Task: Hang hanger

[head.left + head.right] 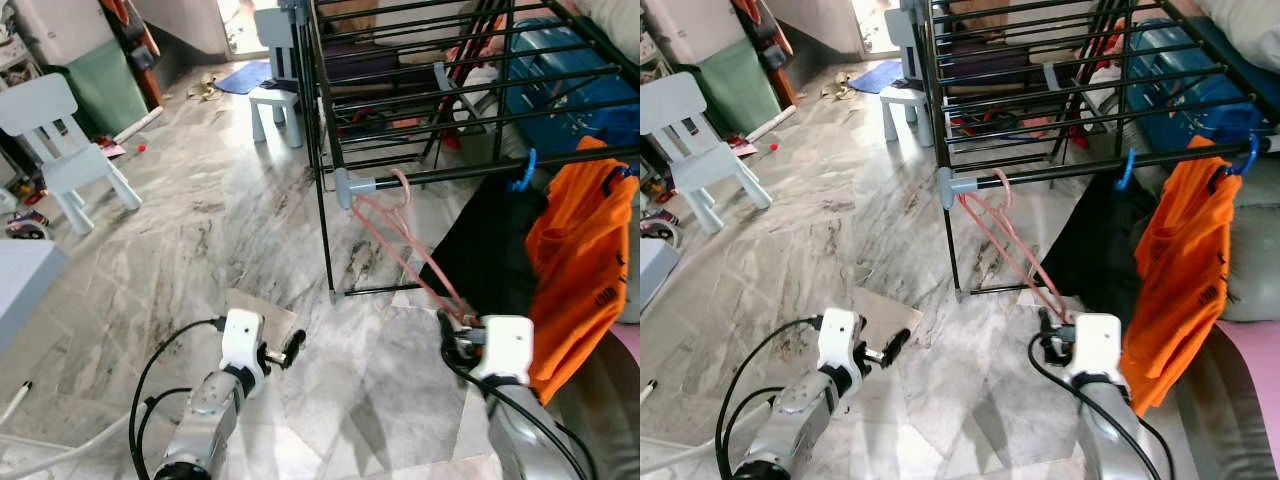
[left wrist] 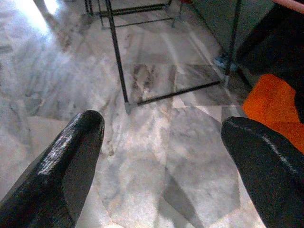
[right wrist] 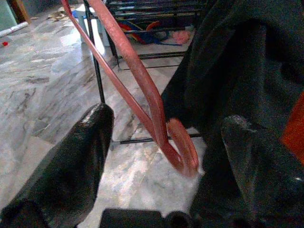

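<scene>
A pink hanger [image 1: 405,240] hangs by its hook on the front bar of a black rack [image 1: 450,165], beside a black garment [image 1: 490,245] and orange shirt [image 1: 580,270]. The right gripper [image 3: 161,156], fingers apart, brackets the hanger's lower corner; the left gripper [image 2: 161,166] is open above the marble floor [image 1: 200,220].

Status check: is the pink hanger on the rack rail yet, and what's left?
Done: the pink hanger's hook sits over the rack rail near the corner joint. In hand: the right gripper is open around the hanger's lower end, not clamping it. Left: draw that gripper clear. The left gripper hangs open over the floor.
</scene>
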